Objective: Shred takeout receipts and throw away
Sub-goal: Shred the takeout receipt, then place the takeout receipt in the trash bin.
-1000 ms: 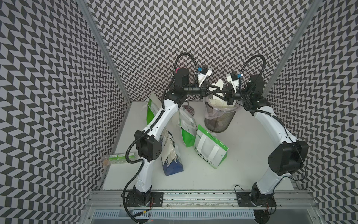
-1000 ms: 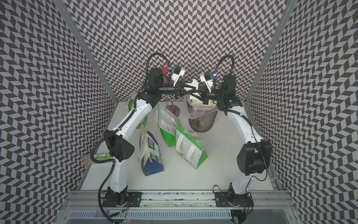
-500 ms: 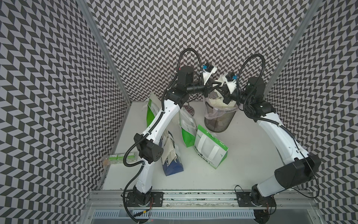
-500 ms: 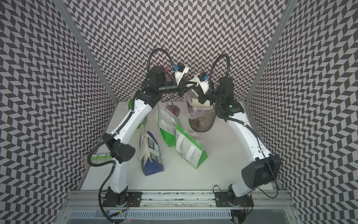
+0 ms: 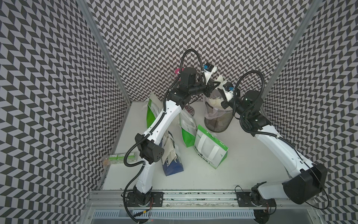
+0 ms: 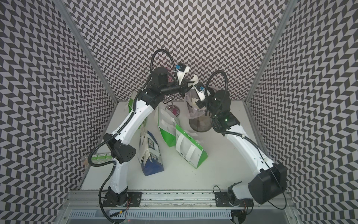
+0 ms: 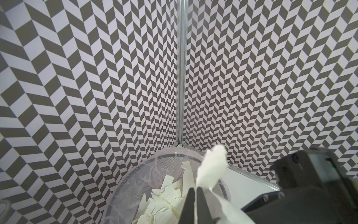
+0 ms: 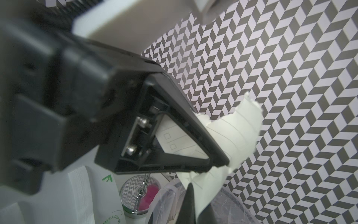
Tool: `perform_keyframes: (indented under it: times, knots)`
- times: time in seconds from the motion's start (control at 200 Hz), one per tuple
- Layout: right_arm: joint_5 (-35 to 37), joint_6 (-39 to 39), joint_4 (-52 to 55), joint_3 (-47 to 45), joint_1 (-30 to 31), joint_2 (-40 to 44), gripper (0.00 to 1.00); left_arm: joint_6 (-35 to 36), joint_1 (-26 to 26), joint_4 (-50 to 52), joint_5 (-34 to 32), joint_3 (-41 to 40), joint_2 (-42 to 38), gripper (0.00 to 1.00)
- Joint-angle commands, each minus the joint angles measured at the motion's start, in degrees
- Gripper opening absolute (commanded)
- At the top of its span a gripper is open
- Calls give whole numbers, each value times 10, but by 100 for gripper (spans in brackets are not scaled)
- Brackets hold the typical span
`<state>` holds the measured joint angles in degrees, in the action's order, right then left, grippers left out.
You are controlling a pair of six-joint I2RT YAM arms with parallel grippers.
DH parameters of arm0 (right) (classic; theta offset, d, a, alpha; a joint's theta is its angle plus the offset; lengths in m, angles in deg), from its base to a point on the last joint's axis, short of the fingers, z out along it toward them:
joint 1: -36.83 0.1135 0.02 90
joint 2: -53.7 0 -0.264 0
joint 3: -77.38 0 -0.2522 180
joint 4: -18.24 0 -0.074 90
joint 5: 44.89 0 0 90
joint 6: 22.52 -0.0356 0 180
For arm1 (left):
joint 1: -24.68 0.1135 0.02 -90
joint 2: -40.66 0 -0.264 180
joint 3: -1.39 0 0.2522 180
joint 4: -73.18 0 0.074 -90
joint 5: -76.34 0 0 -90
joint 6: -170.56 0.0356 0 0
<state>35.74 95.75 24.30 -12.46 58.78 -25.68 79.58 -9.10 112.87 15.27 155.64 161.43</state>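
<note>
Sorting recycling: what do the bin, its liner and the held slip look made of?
Bin: dark mesh, probably metal wire. Liner: clear glossy plastic film, crinkled. Slip: matte cream paper, ragged torn edge, faint printed lines.

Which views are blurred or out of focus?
Left wrist: the receipt and right arm are soft, the wall sharp. Right wrist: the left arm is blurred up close, the receipt crisp. Both top views: sharp, evenly lit.

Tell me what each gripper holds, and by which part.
The left gripper and right gripper each pinch the torn takeout receipt by an edge, above the mesh wastebasket.
</note>
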Motion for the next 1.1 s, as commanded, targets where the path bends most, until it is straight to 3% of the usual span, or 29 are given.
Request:
perform_keyframes:
  times: [0.0,0.125,0.22,0.416,0.601,0.851,0.901,0.961,1.096]
  knots:
    - [65,51,-116,4,-3,43,0,-9,18,40,-58,6,23,0]
    - [118,67,-99,11,-5,36,0,-23,18,30,-44,9,27,0]
    - [119,70,-82,20,-14,28,0,-26,18,22,-32,9,29,0]
    - [-23,-51,-53,28,-111,13,0,-39,20,13,-18,7,41,0]
    - [-188,-126,78,112,-166,-81,0,-64,19,-41,25,2,73,0]
    - [-248,-168,134,163,-170,-159,0,-78,18,-125,47,-19,105,4]
    - [-248,-171,142,171,-170,-169,4,-78,17,-128,46,-18,114,8]
    - [-249,-173,157,183,-170,-181,17,-77,16,-129,46,-18,122,17]
    - [-245,-176,177,199,-170,-194,43,-65,13,-129,45,-16,133,26]
